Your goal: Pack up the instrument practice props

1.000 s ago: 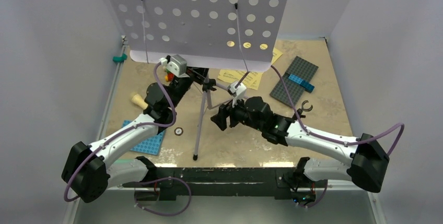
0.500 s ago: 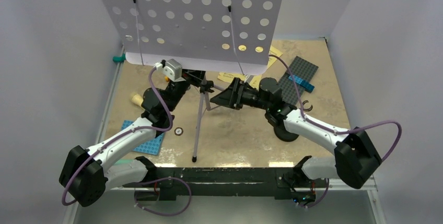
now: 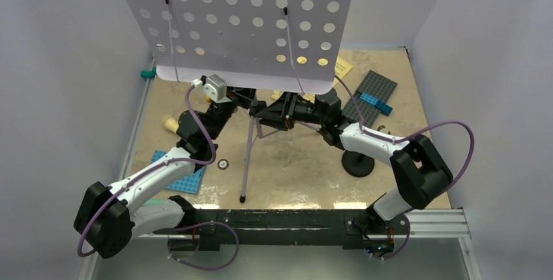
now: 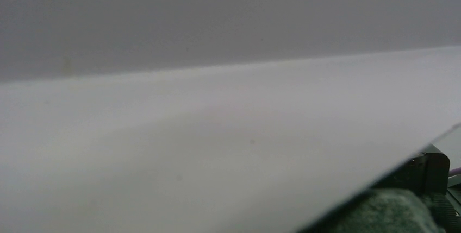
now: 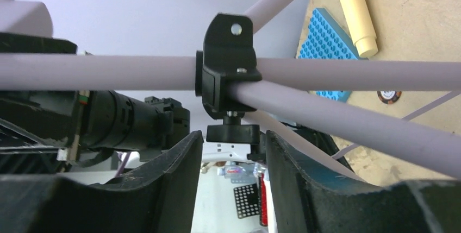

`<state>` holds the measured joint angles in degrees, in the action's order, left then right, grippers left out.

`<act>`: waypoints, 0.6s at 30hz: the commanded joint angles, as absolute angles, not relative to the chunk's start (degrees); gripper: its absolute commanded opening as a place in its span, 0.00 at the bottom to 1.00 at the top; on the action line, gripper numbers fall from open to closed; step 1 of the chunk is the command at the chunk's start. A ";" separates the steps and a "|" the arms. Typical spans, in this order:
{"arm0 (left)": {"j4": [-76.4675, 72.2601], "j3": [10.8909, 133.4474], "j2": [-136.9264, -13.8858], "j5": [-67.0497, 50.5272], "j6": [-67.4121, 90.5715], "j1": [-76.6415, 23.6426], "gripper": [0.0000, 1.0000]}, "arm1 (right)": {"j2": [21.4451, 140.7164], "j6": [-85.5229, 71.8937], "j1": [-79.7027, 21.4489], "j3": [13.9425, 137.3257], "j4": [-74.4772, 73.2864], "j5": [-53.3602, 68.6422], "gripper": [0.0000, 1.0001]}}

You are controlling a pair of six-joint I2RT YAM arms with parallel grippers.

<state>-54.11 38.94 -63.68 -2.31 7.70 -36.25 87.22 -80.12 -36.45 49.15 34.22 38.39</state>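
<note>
**A:** Over the last second the right arm has swung in from the near-right. The right gripper (image 5: 232,139) is now at the hub of the music stand (image 3: 241,25), mid-bench. The stand's desk has also shifted slightly left.

**B:** Jaw state?

**A:** The right fingers are apart, straddling the black knob (image 5: 234,133) under the collar (image 5: 225,64). No contact that I can see.

**B:** Left side?

**A:** The left gripper (image 3: 220,102) is tucked under the desk's lower edge, near the stand's hub. Its wrist view shows only a pale surface, so I can't tell if it's apart or closed.

**B:** What does that mean for the task?

**A:** It reads as the start of folding the stand, with the left steadying and the right lined up to loosen the knob. Nothing is packed yet:
- The toy microphone (image 3: 171,123) lies near the left edge.
- The mic stand (image 3: 358,163) sits toward the near-right corner.
- The yellow pages (image 3: 340,68) are by the far edge, partly behind the desk.

**B:** Risk?

**A:** The stand is tall on thin legs, so torque on the knob could tip it.
</note>
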 commanded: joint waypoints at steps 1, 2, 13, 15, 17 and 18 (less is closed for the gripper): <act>-48.08 35.48 -64.19 -4.17 9.32 -36.72 0.00 | 87.98 -86.68 -34.36 51.55 41.66 39.90 0.49; -48.08 35.32 -64.19 -4.09 9.36 -36.74 0.00 | 88.20 -87.66 -33.77 51.20 42.79 39.75 0.49; -47.82 36.05 -65.65 -3.79 9.14 -37.02 0.00 | 89.54 -83.17 -32.86 57.37 37.27 45.41 0.23; -47.81 36.20 -66.08 -3.78 9.14 -37.00 0.00 | 89.41 -81.70 -32.81 57.39 36.22 47.08 0.26; -47.89 36.22 -66.55 -3.89 9.36 -37.07 0.00 | 89.62 -81.72 -32.87 56.87 36.28 48.27 0.35; -48.09 36.21 -66.77 -3.87 9.40 -37.11 0.00 | 89.90 -82.23 -32.87 56.72 36.83 48.91 0.39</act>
